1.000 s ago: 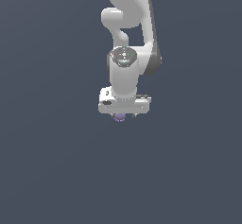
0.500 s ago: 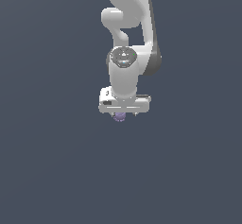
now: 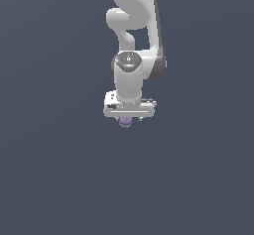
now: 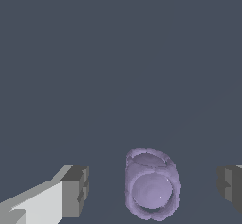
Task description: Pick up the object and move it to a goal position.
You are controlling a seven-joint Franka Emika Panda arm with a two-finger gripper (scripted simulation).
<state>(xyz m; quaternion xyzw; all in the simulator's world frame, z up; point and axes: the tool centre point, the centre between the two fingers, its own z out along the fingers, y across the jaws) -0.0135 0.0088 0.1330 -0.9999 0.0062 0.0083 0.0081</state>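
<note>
Light-purple and faceted, the object (image 4: 151, 188) is shaped as a short hollow cylinder with a rounded rim and a smooth dished interior. It is seen between the two dark grey finger pads (image 4: 75, 191), well apart from both, so the gripper (image 4: 152, 187) is spread wide and nothing is grasped. In the exterior view the object (image 3: 125, 122) is tucked just beneath the glossy white gripper (image 3: 130, 116), over a plain slate-grey surface (image 3: 49, 169).
</note>
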